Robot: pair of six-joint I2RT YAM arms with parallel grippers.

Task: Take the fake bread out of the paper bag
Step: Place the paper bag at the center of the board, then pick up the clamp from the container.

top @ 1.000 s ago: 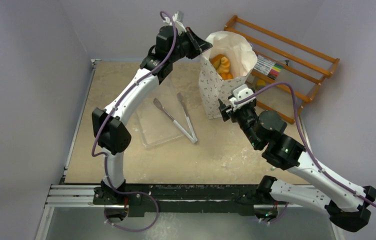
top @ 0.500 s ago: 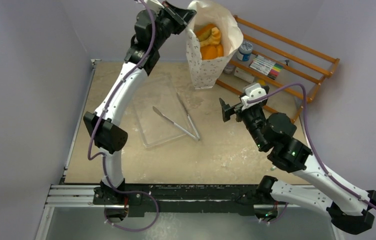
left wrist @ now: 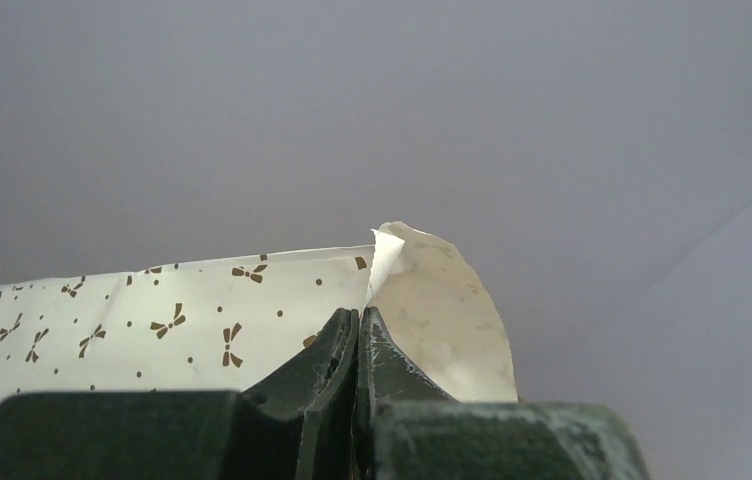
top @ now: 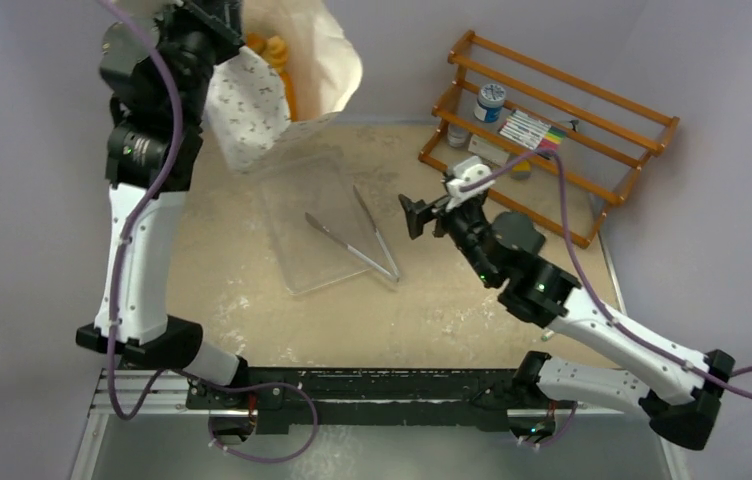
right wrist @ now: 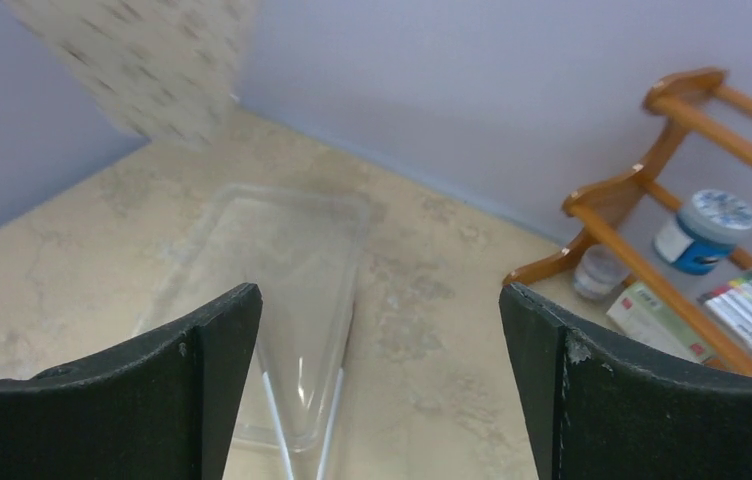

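Paper bag (top: pixel 252 110) hangs tilted from left gripper (left wrist: pixel 357 325), mouth toward upper right.

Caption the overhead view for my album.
Left tool holds the paper bag of fake bread in the air; right tool hangs open.

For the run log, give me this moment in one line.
left fingers: shut on paper bag, held up | bread: inside bag | right fingers: open, empty

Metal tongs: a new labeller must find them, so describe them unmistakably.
Start at the tan table, then the clear plastic tray at its middle. The metal tongs lie across the tray's near right corner: two thin silvery arms meeting in a V, unlike the flat see-through tray beneath.
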